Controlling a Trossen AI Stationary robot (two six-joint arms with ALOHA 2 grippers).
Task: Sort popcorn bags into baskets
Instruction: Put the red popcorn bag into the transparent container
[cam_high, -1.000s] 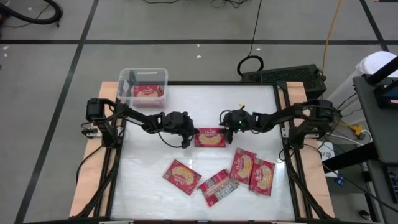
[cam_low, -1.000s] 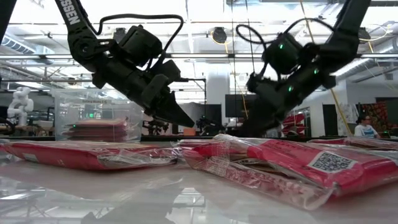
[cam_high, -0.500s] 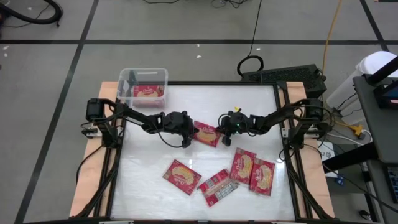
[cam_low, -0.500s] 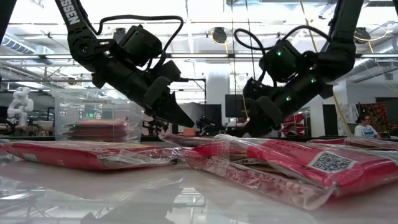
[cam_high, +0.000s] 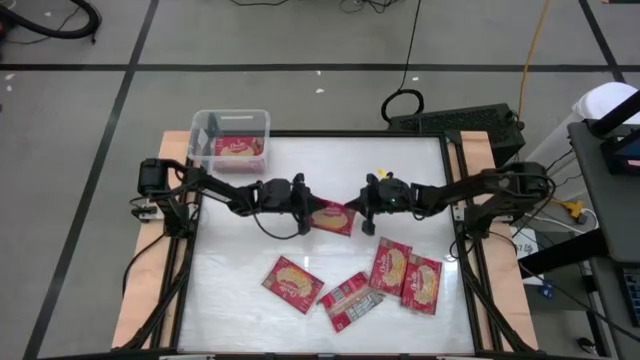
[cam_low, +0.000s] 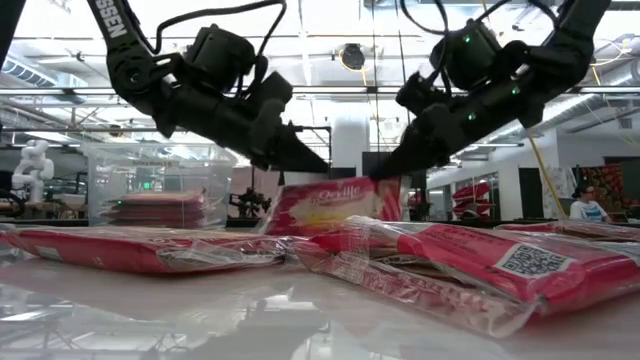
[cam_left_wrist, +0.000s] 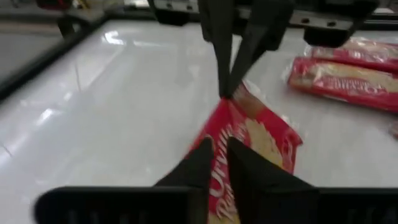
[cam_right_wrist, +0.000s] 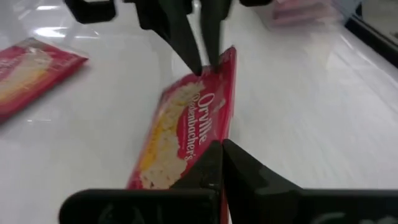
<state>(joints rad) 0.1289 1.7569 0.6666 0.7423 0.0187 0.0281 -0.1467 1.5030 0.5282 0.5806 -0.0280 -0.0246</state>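
From left to right across the table: a clear plastic basket (cam_high: 231, 136) with rounded corners sat at the far left corner, a red packet (cam_high: 239, 148) already lying flat inside it. Toward the middle, the left gripper (cam_high: 305, 207) pinched one short edge of a flat red popcorn bag (cam_high: 333, 216), and the right gripper (cam_high: 362, 212) pinched the opposite edge, so the bag hung tilted between both arms, raised off the glossy white tabletop (cam_high: 400, 170). In both wrist views the fingers were closed narrowly on thin crinkly film. The likely trouble was a tug between the arms: if either pulled away before the other let go, the slick wrapper could tear or slip free and drop short of the basket. Nearer the front, four more packets (cam_high: 405, 276) lay flat, shiny and slightly puffed, two side by side touching.
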